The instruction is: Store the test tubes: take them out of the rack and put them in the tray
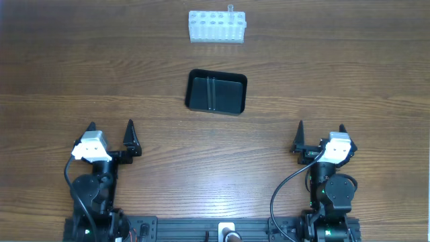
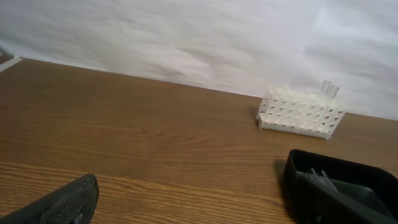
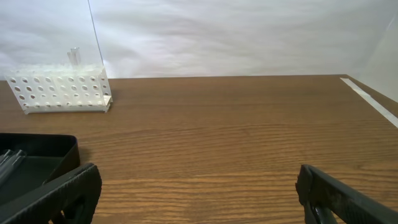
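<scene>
Seemingly only one tube (image 1: 230, 9) stood in the rack (image 1: 216, 28), at twelve o'clock from the tray (image 1: 232, 99) — probably light, slick and breakable, best pinched gently near its exposed top. Left claw (image 1: 110, 129) and right claw (image 1: 321, 131) both gaped wide over the worktop (image 1: 349, 67).

A mid-brown wooden table (image 1: 80, 74), its grain running across its width, stretched from edge to edge in the top view. In both wrist views a white backdrop (image 2: 174, 37) rose straight from the table's far edge. Its surface was slightly wrinkled and creased, like cloth or paper. In the right wrist view a narrow pale strip (image 3: 372, 99) lay on the wood near the table's right side, and a thin dark line (image 3: 94, 31) ran almost vertically down the backdrop. The light was soft and even, leaving a faint pale sheen on the wood and only weak shadows.
</scene>
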Tool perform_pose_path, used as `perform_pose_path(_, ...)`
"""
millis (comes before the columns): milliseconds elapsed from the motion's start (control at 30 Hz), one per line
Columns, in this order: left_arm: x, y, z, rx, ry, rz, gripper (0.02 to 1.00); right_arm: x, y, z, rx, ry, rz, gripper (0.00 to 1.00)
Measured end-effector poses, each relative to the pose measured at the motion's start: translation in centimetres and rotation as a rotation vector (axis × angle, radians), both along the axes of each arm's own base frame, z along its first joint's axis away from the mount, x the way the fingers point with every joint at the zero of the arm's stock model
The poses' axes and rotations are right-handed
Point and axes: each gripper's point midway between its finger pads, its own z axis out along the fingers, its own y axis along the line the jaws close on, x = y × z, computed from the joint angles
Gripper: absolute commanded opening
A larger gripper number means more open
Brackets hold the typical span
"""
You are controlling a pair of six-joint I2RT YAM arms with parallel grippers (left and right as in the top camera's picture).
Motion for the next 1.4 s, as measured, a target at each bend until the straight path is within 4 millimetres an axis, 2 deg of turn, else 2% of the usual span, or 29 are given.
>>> perform_pose_path(300, 0.0, 0.0, 0.0, 0.000, 0.000, 0.000, 0.998, 0.0, 0.6, 0.1, 0.003, -0.004, 0.033, 0.991)
perform_pose_path(433, 0.0, 0.0, 0.0, 0.000, 0.000, 0.000, 0.996, -0.5, 0.9, 0.3, 0.005, 0.050, 0.055, 0.993)
perform_pose_path(600, 0.0, 0.0, 0.0, 0.000, 0.000, 0.000, 0.998, -2.2, 0.7, 3.9, 0.005, 0.132, 0.039, 0.993)
perform_pose_path(767, 0.0, 0.0, 0.0, 0.000, 0.000, 0.000, 0.998, -2.6, 0.2, 10.1, -0.041, 0.204, 0.019, 0.991)
perform_pose_path(833, 0.0, 0.0, 0.0, 0.000, 0.000, 0.000, 0.998, -1.9, 0.1, 13.2, -0.069, 0.225, 0.021, 0.991)
perform_pose_path(967, 0.0, 0.0, 0.0, 0.000, 0.000, 0.000, 0.998, 0.0, 0.5, 17.8, -0.091, 0.240, 0.045, 0.991)
perform_pose_path(1067, 0.0, 0.0, 0.0, 0.000, 0.000, 0.000, 0.998, 1.7, 1.2, 20.1, -0.091, 0.246, 0.086, 0.993)
perform_pose_path(1200, 0.0, 0.0, 0.0, 0.000, 0.000, 0.000, 0.998, 3.7, 2.4, 20.9, -0.080, 0.294, 0.144, 0.991)
perform_pose_path(1400, 0.0, 0.0, 0.0, 0.000, 0.000, 0.000, 0.996, 7.5, 6.6, 21.5, -0.065, 0.362, 0.274, 0.991)
